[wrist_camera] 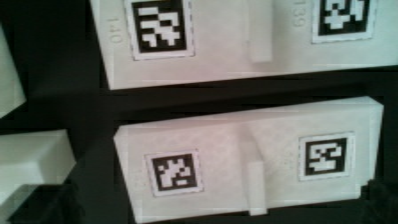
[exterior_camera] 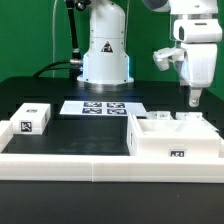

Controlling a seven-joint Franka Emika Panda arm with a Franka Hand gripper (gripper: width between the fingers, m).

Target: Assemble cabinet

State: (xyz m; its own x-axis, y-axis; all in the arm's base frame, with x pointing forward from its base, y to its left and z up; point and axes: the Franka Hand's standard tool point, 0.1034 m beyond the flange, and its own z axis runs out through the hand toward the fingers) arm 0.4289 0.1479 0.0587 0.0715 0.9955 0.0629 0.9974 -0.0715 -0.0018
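The cabinet's large white body (exterior_camera: 168, 140) stands at the front on the exterior view's right, with a tag on its front face. A smaller white part (exterior_camera: 30, 118) with a tag lies at the left. My gripper (exterior_camera: 195, 100) hangs above the back right of the body, apart from it. The wrist view looks straight down on two white tagged panels, one (wrist_camera: 196, 45) above the other (wrist_camera: 249, 150), each carrying two tags. My fingers show at the bottom corners of the wrist view, and nothing shows between them in the exterior view.
The marker board (exterior_camera: 100, 107) lies flat in front of the robot base (exterior_camera: 105, 60). A low white border rail (exterior_camera: 70, 160) runs across the table in front of the parts. A pale block edge (wrist_camera: 27, 165) shows beside the lower panel.
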